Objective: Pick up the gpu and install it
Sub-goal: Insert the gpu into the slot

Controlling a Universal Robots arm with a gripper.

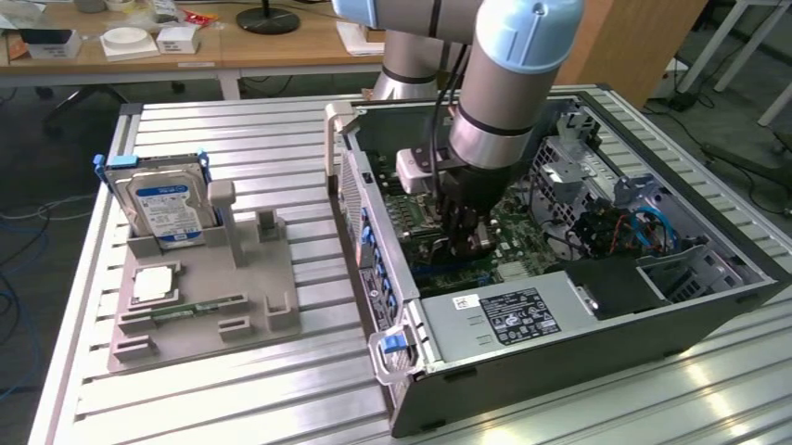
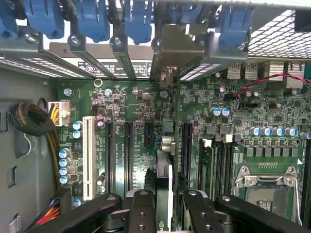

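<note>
One arm over a ribbed metal table in a workshop, wooden desks behind | gripper inside the open PC case, fingers closed on the gpu held edge-on above the motherboard slots | hard drive label blue, text unreadable

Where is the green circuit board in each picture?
Exterior view: the board lies on the floor of the open case, under the arm.
Wrist view: the board spreads behind the fingers, which grip the gpu edge-on.
Shared landmark: the blue latches along the case's slot wall.
</note>
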